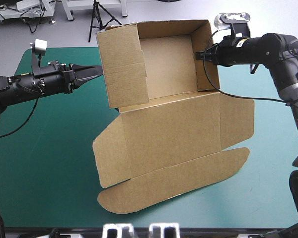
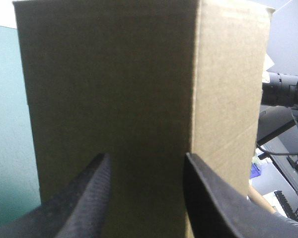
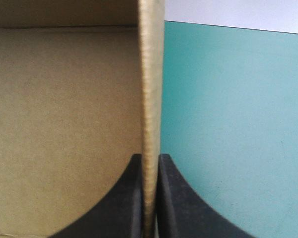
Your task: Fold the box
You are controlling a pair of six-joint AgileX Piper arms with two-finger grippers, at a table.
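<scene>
My right gripper (image 1: pixel 198 55) pinches the brown box (image 1: pixel 166 62) at its raised 3 o'clock wall, black fingers almost closed on the board. My left gripper (image 1: pixel 97 71) stands at the 9 o'clock wall, fingers somewhat apart. The tray sits toward 12 o'clock on the teal-green cover (image 1: pixel 44 148), with the lid (image 1: pixel 174 129) flat toward 6.

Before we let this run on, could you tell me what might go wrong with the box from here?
1. The right gripper is shut on only a thin edge of the right wall of the box; a pull might bend the board or slip off it.
2. The left gripper is open at the outer face of the left wall, gripping nothing; a push could buckle that wall inward or slide the box across the teal-green cover.
</scene>
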